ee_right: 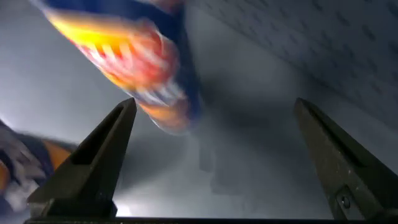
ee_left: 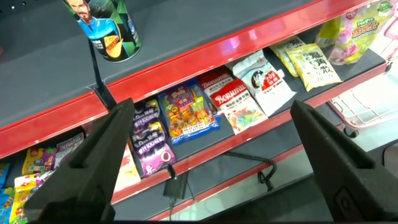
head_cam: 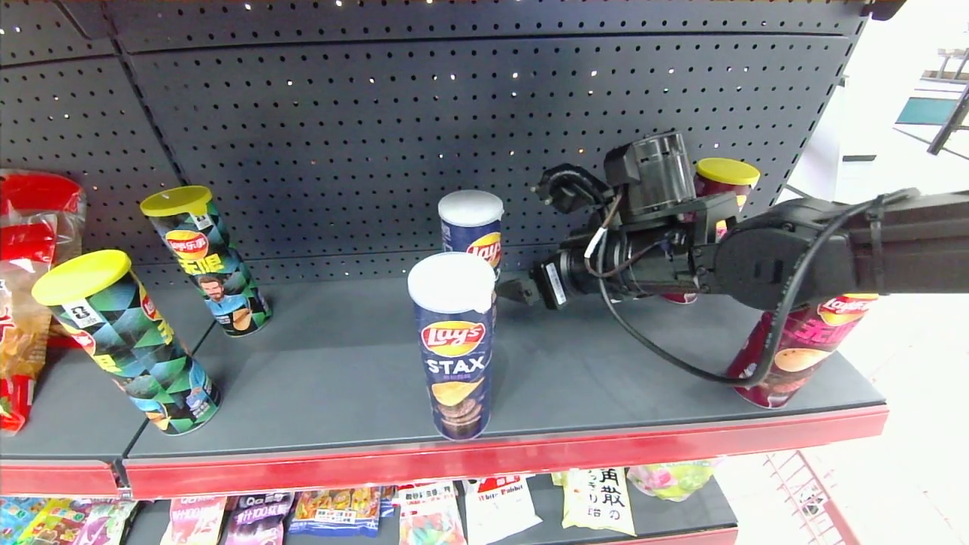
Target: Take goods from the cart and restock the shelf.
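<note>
Two blue chip cans with white lids stand mid-shelf: one near the front edge (head_cam: pixel 454 348), one behind it (head_cam: pixel 471 223). My right gripper (head_cam: pixel 509 290) reaches in from the right, level with the shelf, and ends just right of the rear blue can. In the right wrist view the gripper (ee_right: pixel 214 155) is open and holds nothing. The rear blue can (ee_right: pixel 134 62) is a short way ahead of its fingers, off to one side. My left gripper (ee_left: pixel 211 155) is open and empty, hanging in front of the lower shelf of snack bags (ee_left: pixel 186 115).
Two green cans with yellow lids (head_cam: pixel 125 344) (head_cam: pixel 206 261) stand at the shelf's left. Two red cans (head_cam: pixel 802 348) (head_cam: pixel 723 182) stand at the right, behind my arm. The shelf (head_cam: pixel 341 378) has a red front lip. A pink wire cart (head_cam: pixel 802 484) is at the lower right.
</note>
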You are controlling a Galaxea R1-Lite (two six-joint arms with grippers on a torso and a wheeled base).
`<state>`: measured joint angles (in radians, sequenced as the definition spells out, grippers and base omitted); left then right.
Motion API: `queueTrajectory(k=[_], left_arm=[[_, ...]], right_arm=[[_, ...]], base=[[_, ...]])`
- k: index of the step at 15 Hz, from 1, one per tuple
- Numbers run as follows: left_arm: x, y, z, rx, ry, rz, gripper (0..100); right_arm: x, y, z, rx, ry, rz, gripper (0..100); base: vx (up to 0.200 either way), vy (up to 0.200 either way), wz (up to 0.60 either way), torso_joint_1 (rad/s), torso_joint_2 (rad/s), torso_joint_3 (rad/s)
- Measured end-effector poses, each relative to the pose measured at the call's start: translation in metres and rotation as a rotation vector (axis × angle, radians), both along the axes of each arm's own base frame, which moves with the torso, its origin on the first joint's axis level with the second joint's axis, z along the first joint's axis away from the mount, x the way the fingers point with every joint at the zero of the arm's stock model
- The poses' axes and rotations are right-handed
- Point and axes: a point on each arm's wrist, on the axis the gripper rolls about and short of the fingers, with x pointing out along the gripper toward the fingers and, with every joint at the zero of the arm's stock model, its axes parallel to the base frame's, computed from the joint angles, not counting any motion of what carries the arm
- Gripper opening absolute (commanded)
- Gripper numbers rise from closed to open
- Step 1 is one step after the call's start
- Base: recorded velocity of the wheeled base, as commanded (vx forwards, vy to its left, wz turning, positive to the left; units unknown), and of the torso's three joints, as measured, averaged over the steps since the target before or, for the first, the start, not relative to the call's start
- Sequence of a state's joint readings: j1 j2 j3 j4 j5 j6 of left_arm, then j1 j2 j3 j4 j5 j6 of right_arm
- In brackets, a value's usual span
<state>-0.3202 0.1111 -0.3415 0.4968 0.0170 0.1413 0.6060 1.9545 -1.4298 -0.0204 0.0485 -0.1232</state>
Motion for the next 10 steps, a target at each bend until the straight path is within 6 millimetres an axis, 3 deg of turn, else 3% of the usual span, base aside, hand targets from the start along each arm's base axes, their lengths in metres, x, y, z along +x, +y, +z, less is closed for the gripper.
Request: queueTrajectory(k=[7, 10], left_arm=[[0.012, -0.004, 0.013, -0.010, -0.021, -0.002, 100], [0.032, -0.011, 0.030, -0.018, -0.029, -0.005, 100]], right_arm=[[-0.051, -0.055, -0.006, -0.041, 0.075, -0.111, 100], [-0.096, -0.073, 0.000, -0.030, 0.067, -0.080, 100]], base=[[0.000, 0.000, 0.00, 0.000, 0.00, 0.000], [0.000, 0.000, 0.00, 0.000, 0.00, 0.000]])
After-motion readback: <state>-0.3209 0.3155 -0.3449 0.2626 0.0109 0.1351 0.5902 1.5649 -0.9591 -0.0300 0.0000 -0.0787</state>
